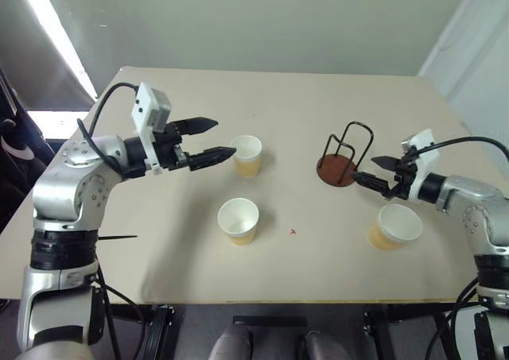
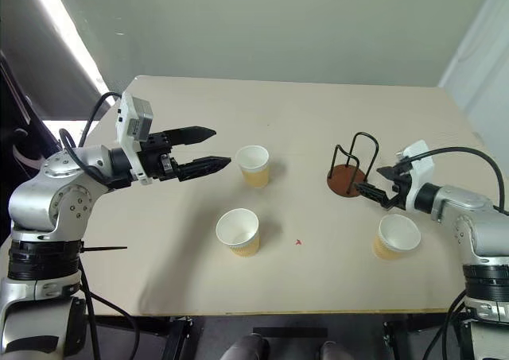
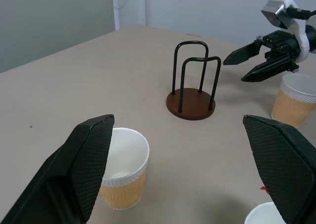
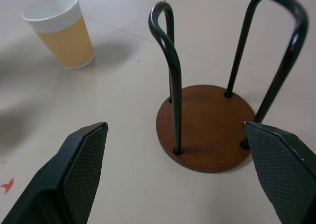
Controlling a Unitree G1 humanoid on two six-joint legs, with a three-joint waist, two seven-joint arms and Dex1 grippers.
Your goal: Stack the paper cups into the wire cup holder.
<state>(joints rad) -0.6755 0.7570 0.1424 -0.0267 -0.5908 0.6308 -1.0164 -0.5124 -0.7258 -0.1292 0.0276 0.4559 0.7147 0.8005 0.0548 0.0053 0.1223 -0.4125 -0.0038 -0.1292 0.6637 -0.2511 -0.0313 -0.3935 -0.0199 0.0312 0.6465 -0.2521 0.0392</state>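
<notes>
Three tan paper cups stand upright on the beige table: one far [image 1: 247, 155], one nearer [image 1: 238, 220], one at the right [image 1: 395, 226]. The wire cup holder [image 1: 342, 157], black loops on a rust-brown disc, stands empty between them. My left gripper [image 1: 224, 137] is open, level, its lower fingertip close beside the far cup's rim; the left wrist view shows that cup [image 3: 123, 167] by one finger [image 3: 84, 169]. My right gripper [image 1: 364, 169] is open, just right of the holder and beyond the right cup; the holder's base [image 4: 205, 127] lies between its fingers in the right wrist view.
A small red mark [image 1: 293, 231] sits on the table near the front middle. The table's front edge [image 1: 302, 301] runs just below the nearer cups. A wall stands beyond the far edge.
</notes>
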